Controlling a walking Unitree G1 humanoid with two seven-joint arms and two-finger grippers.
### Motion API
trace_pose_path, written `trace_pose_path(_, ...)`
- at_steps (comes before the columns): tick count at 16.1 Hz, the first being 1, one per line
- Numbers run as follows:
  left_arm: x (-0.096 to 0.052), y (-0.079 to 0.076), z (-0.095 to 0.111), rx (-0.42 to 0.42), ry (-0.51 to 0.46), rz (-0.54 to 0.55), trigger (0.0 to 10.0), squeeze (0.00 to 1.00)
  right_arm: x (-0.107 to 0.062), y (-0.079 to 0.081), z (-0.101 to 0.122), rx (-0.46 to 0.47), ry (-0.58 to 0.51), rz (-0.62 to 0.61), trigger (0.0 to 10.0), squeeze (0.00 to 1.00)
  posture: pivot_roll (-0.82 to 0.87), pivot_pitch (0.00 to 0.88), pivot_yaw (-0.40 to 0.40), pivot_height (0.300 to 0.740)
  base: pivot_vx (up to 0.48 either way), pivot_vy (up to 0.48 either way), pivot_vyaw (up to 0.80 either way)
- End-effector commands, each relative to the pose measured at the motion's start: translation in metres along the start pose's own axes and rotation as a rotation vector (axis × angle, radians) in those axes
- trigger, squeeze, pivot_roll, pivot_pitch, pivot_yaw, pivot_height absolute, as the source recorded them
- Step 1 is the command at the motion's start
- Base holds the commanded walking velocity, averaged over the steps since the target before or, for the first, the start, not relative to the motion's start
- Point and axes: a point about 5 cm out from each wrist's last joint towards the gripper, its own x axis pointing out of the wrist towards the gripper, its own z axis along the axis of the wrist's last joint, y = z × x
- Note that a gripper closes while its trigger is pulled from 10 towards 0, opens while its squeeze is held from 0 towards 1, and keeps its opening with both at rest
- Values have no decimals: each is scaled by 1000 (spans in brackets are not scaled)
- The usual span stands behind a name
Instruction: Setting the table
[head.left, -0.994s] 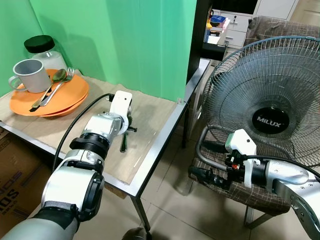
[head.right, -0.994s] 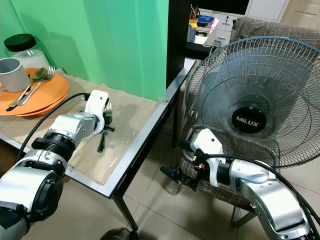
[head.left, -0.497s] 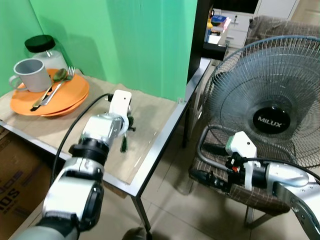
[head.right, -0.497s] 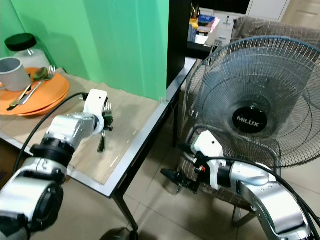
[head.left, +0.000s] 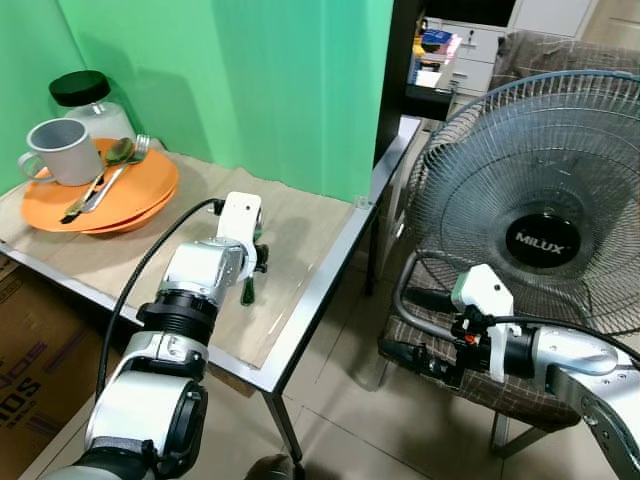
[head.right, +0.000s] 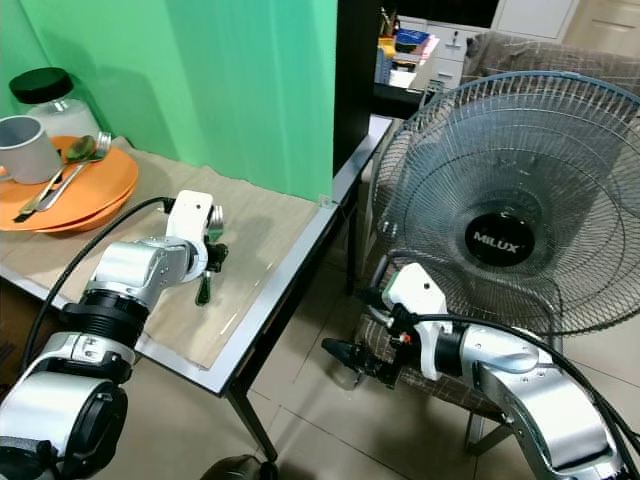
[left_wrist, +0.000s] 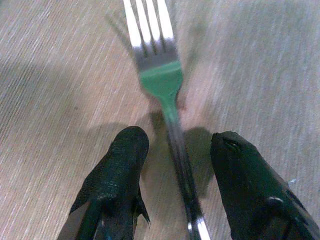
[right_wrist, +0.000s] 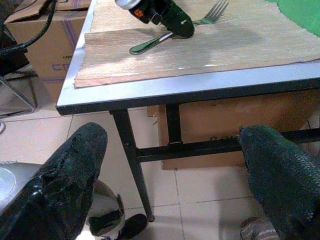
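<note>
the green-handled fork (left_wrist: 167, 95) lies flat on the table mat (head.left: 300, 225) between the spread fingers of the left gripper (left_wrist: 175, 165), which could nudge it askew in lifting off, while the orange plate (head.left: 140, 195) holds a grey mug (head.left: 62, 150) and cutlery, and the right gripper (right_wrist: 175, 170) hangs open off the table.

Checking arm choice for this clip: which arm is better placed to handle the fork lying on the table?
Left. Its end effector is open astride the fork on the table; the right end effector hangs low beside the fan.
</note>
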Motion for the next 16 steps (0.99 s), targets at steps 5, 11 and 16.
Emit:
trace_pose_path(5,0,6,2,4,-8,7,10000,0,-2,10,3,7,-7,84,10000,0,109,0,78,740,0,0,0)
trace_pose_path(11,0,5,6,21,-26,-4,2196,0,-4,14,4,19,-19,124,10000,0,107,0,80,740,0,0,0)
trace_pose_path(16,-1,4,8,27,-35,-8,0,0,-5,15,5,25,-22,140,10000,0,108,0,79,740,0,0,0)
